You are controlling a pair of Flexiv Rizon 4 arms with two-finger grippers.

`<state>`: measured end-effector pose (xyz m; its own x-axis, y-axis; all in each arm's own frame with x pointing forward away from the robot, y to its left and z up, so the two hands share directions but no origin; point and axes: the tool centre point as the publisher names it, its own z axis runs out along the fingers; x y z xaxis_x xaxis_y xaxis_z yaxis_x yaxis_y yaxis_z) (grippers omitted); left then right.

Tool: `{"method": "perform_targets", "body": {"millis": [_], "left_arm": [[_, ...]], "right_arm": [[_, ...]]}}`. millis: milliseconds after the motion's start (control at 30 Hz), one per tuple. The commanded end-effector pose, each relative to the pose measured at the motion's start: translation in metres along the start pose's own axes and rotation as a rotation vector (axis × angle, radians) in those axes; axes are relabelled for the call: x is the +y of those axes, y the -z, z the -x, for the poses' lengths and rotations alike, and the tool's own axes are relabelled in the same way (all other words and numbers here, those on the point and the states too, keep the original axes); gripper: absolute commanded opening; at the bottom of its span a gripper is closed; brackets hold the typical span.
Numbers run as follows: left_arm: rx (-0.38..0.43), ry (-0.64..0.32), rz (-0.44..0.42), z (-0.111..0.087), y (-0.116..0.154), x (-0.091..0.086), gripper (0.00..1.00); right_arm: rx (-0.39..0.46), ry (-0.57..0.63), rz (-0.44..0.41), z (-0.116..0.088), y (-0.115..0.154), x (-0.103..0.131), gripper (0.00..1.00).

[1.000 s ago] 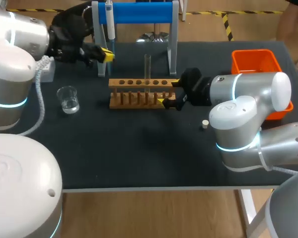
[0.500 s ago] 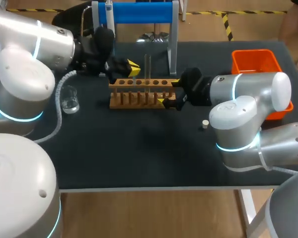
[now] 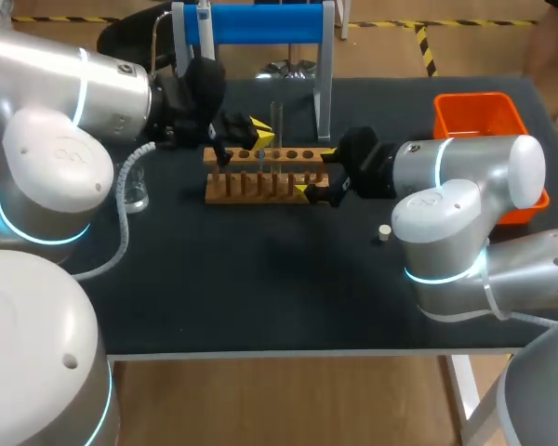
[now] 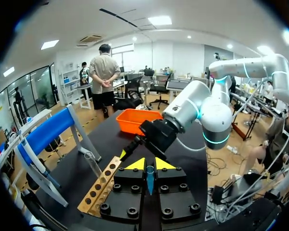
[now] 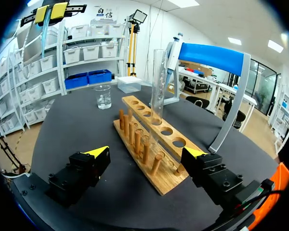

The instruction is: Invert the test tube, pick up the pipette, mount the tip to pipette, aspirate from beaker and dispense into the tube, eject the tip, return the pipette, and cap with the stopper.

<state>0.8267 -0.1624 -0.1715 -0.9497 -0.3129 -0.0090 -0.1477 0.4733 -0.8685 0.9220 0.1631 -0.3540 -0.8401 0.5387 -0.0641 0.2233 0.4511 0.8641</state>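
The counter (image 3: pixel 260 297) was covered in dark, matte cloth. A wooden rack (image 3: pixel 270 186) stood on it near the middle, lengthwise across. Behind the rack rose a pipette stand (image 3: pixel 260 23) with a blue crossbar, its legs planted at the far edge. A glass beaker (image 5: pixel 103 96) sat off the rack's left end, with a white box (image 5: pixel 129 84) beyond it. An orange bin (image 3: pixel 479 116) occupied the far right corner, and a small pale stopper (image 3: pixel 383 232) lay alone, nearer than the rack's right end.

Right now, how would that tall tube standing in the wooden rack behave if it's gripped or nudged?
The test tube looks like thin clear glass: probably light, slippery and fragile. It rises well above the wooden rack, held by one hole, so a nudge would likely tilt it, not topple it. Laid down, it would probably roll.
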Motion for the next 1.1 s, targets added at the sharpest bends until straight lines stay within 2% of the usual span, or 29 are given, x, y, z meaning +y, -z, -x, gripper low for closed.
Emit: {"method": "perform_targets", "body": {"millis": [33, 233, 400, 533, 867, 1100], "left_arm": [[0.0, 0.001, -0.001, 0.0, -0.001, 0.0, 0.0], [0.0, 0.001, -0.001, 0.0, -0.001, 0.0, 0.0], [0.0, 0.001, -0.001, 0.0, -0.001, 0.0, 0.0], [0.0, 0.001, -0.001, 0.0, -0.001, 0.0, 0.0], [0.0, 0.001, -0.001, 0.0, -0.001, 0.0, 0.0], [0.0, 0.001, -0.001, 0.0, -0.001, 0.0, 0.0]], "right_arm": [[-0.007, 0.011, 0.022, 0.003, 0.022, 0.0, 1.0], [-0.004, 0.029, 0.083, 0.007, 0.064, 0.001, 1.0], [0.082, 0.064, 0.147, -0.004, 0.095, 0.005, 1.0], [0.143, 0.074, 0.19, -0.019, 0.111, 0.017, 1.0], [0.278, 0.133, 0.31, -0.055, 0.125, 0.05, 1.0], [0.369, 0.154, 0.362, -0.074, 0.122, 0.065, 1.0]]}}
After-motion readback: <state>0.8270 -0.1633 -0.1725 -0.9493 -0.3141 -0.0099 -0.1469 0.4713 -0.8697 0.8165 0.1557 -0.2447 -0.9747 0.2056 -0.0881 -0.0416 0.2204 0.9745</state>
